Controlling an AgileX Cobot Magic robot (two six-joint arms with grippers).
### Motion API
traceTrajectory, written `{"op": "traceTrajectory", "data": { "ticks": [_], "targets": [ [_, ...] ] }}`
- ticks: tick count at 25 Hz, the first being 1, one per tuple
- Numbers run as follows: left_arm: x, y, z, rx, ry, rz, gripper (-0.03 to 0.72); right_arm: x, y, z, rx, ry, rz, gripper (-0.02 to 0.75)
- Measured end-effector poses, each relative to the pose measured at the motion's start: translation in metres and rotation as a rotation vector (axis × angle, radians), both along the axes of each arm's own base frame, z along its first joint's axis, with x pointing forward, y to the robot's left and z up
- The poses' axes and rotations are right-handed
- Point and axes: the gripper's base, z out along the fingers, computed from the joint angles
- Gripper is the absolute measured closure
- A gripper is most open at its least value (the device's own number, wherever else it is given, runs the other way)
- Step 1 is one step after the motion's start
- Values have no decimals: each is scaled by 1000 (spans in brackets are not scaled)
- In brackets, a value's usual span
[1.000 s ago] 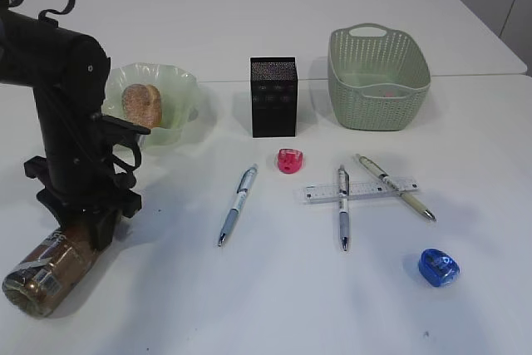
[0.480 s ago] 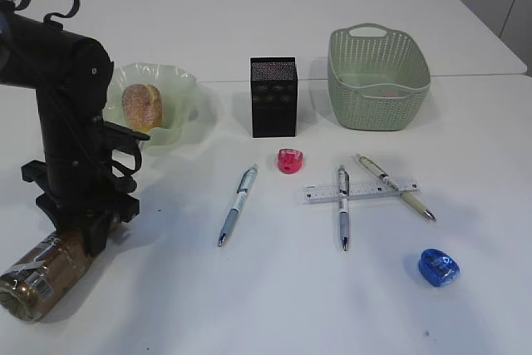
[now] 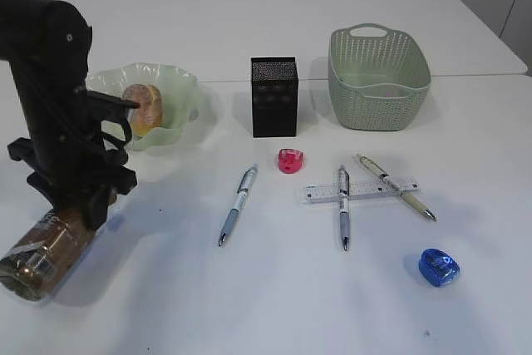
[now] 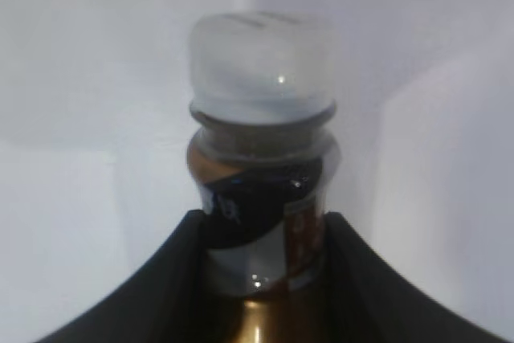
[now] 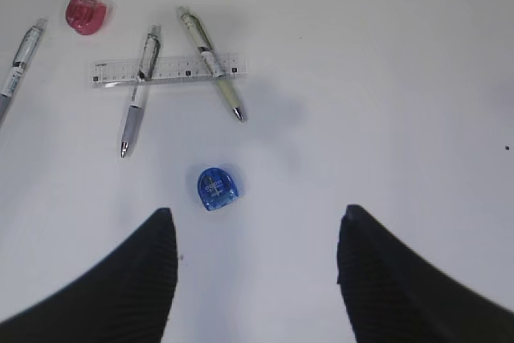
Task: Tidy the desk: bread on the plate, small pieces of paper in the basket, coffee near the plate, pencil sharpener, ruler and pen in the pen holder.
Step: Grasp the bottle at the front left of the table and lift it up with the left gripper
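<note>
Gripping the brown plastic coffee bottle half-closed, the left jaws have lifted it off the bench; the right jaws gape empty.

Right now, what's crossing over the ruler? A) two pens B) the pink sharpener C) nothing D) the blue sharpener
A: two pens lie across the ruler, while the pink sharpener and the blue sharpener sit apart from it on the desk.
</note>
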Motion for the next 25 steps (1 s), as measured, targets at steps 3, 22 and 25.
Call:
{"op": "traceTrajectory", "data": {
  "ticks": [3, 22, 25],
  "targets": [
    [-3, 1, 19, -16, -50, 13, 412, 0, 0, 0, 0, 0, 0, 245],
    [-49, 16, 95, -233, -655, -10, 413, 0, 0, 0, 0, 2, 0, 245],
    [-54, 16, 83, -286, -776, -24, 413, 0, 0, 0, 0, 2, 0, 245]
  ]
}}
